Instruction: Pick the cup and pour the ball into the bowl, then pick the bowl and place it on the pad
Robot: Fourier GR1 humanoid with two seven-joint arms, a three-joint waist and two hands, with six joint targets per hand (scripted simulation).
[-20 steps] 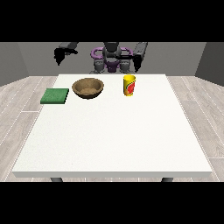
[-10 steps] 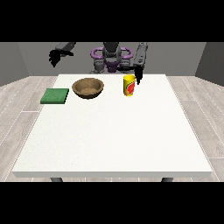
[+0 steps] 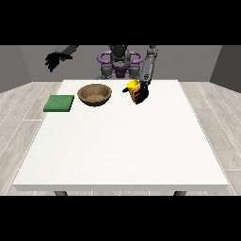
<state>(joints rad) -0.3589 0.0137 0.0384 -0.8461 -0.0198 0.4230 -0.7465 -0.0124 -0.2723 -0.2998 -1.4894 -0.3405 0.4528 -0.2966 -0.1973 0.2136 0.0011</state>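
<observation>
Table: white top point(image 3: 122, 150), its near and middle stretch bare; everything I am working with sits along the far part.
Pad: green square point(image 3: 59, 103) lying flat near the far-left edge of the table, just left of the bowl and not touching it.
Bowl: brown and round point(image 3: 95, 93), standing upright on the far part of the table, between the pad on its left and the cup on its right, apart from both.
Bowl contents: I see only its brown inside; no ball shows in it.
Cup: yellow with a red patch point(image 3: 134, 89), held right of the bowl at the far side of the table and tipped over, its mouth turned left toward the bowl.
Cup and table: I cannot tell whether the cup clears the tabletop or grazes it.
Ball: I cannot make it out, neither in the cup's mouth nor on the table.
Hand at the view's right: my black hand point(image 3: 143, 92) is wrapped round the cup's right side, fingers curled about it, gripping the cup; the forearm comes down to it from my shoulder behind.
Hand at the view's left: my other black hand point(image 3: 54, 60) hangs raised in the air beyond the far-left corner, above and behind the pad, touching nothing; its fingers droop relaxed, holding nothing.
Body: my torso point(image 3: 119, 63) stands behind the far edge, centred between the two arms.
</observation>
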